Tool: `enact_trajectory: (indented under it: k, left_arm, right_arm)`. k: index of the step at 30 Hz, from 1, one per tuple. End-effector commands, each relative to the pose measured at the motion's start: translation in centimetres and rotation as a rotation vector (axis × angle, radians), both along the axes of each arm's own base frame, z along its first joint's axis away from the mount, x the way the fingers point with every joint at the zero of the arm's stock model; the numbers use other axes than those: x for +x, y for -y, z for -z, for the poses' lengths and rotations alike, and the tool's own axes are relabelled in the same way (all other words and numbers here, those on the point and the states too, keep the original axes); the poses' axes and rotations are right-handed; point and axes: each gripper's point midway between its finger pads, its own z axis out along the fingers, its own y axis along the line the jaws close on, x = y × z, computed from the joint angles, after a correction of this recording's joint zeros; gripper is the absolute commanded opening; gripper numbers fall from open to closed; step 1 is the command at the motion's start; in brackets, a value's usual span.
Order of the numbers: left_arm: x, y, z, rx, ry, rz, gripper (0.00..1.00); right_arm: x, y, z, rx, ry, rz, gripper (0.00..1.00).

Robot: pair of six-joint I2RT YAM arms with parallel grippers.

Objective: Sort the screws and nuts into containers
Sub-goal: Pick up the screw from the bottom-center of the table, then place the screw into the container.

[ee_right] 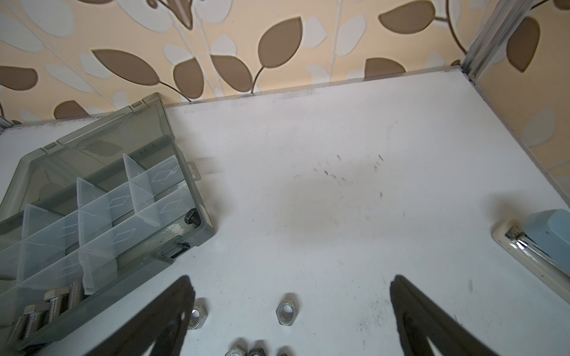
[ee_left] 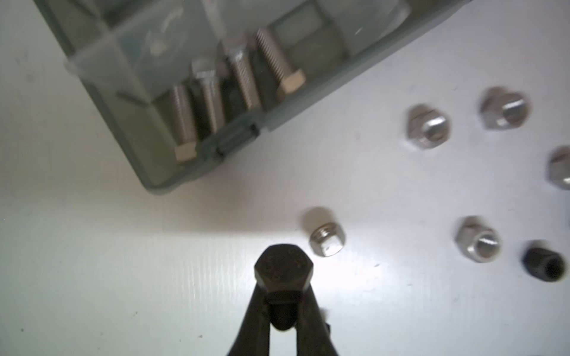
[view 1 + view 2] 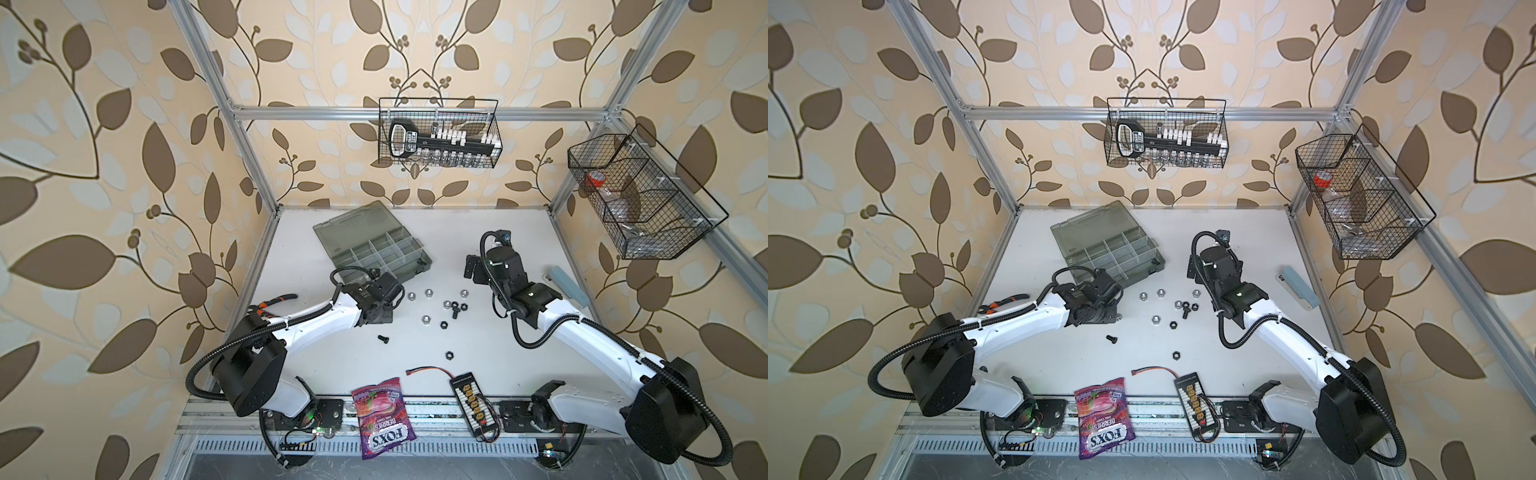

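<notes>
Carrying is the step in hand. Open case: 1 end compartment holds 4 silver bolts, the opposite end 1 stored bolt, black. Left gripper is clenched on a black bolt near the case. Right gripper hangs spread and empty above loose nuts. Next move, by judgement: lift the black bolt over a bolt compartment, then release
</notes>
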Motion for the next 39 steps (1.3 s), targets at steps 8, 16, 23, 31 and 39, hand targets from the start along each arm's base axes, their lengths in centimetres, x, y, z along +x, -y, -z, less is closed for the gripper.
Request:
enact_trajectory:
  k: [8, 16, 23, 31, 39]
  left_arm:
    - [9.8, 4.7, -3.8, -0.020, 0.128, 0.162, 0.04]
    - [13.5, 6.6, -1.7, -0.033, 0.083, 0.201, 0.03]
    - [14.5, 6.7, -0.3, -0.031, 0.060, 0.194, 0.03]
    - [14.9, 6.4, 0.9, -0.022, 0.037, 0.184, 0.16]
    - [14.8, 6.6, 0.1, -0.041, 0.050, 0.185, 0.32]
  right_arm:
    - [-0.5, 0.7, -0.4, 0.013, 0.018, 0.030, 1.00]
    - [-0.8, 0.9, -0.2, 0.009, 0.008, 0.039, 1.00]
    - [-0.8, 0.8, 0.0, 0.017, 0.002, 0.038, 0.99]
    - [-0.9, 0.8, 0.2, 0.022, -0.003, 0.034, 1.00]
    - [-1.0, 0.9, 0.3, 0.021, -0.003, 0.035, 1.00]
